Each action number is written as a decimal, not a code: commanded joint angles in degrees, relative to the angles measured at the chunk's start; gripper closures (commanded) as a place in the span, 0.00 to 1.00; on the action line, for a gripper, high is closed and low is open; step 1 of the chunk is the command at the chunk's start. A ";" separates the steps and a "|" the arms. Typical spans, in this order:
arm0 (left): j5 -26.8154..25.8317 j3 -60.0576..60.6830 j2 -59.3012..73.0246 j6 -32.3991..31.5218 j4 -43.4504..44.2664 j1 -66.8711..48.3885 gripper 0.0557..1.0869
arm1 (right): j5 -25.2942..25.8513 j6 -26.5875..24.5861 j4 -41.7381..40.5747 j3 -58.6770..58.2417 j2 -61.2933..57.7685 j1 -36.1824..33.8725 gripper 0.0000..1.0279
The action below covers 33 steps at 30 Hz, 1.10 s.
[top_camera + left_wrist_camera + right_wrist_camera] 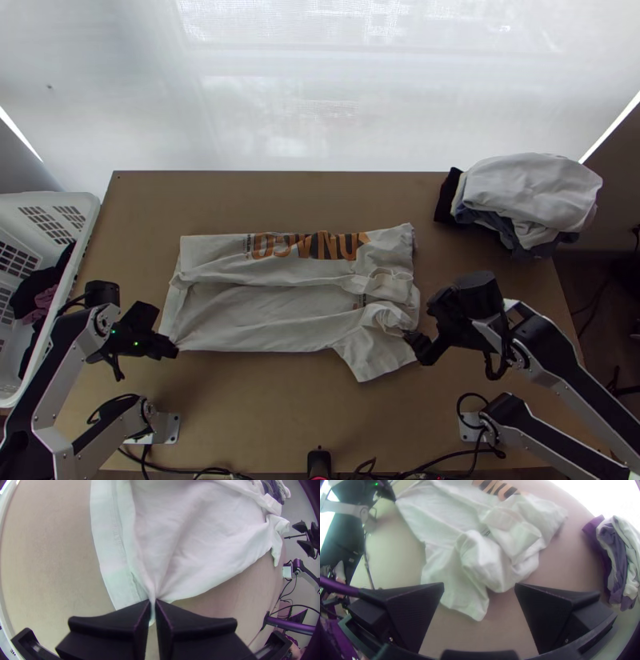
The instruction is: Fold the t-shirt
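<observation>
Here, the left tool (174, 350) pinches the t-shirt (256, 314), right tool (411, 339) gaping at its edge.

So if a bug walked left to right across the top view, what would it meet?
A white basket with clothes inside → the white t-shirt with orange and dark print → a heap of clothes with a white one on top.

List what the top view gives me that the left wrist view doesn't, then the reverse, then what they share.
Top view: the orange-and-dark print on the t-shirt, and dark and pink clothes in the white basket.
Left wrist view: cloth gathered to a narrow pinch between the left gripper's fingers.
Both: the t-shirt, table, clothes pile and right gripper.
</observation>
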State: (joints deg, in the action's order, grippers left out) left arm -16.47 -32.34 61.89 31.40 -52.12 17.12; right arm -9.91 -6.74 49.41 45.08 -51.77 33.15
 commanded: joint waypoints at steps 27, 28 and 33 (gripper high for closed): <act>0.12 -1.59 0.69 -8.28 4.31 -1.74 0.97 | 9.65 -14.70 -16.45 -16.95 -0.61 23.81 0.13; 0.12 -1.68 0.95 -8.37 4.31 -1.74 0.97 | 9.65 -14.70 -16.36 -17.13 -0.79 24.07 0.13; 0.12 -1.76 1.83 -9.07 4.74 -1.92 0.97 | 9.74 -15.05 -16.01 -18.19 -1.85 25.39 0.14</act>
State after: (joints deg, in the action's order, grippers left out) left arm -16.32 -33.87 62.63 23.31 -47.83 15.49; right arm -0.84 -20.99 34.39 28.77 -52.82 56.82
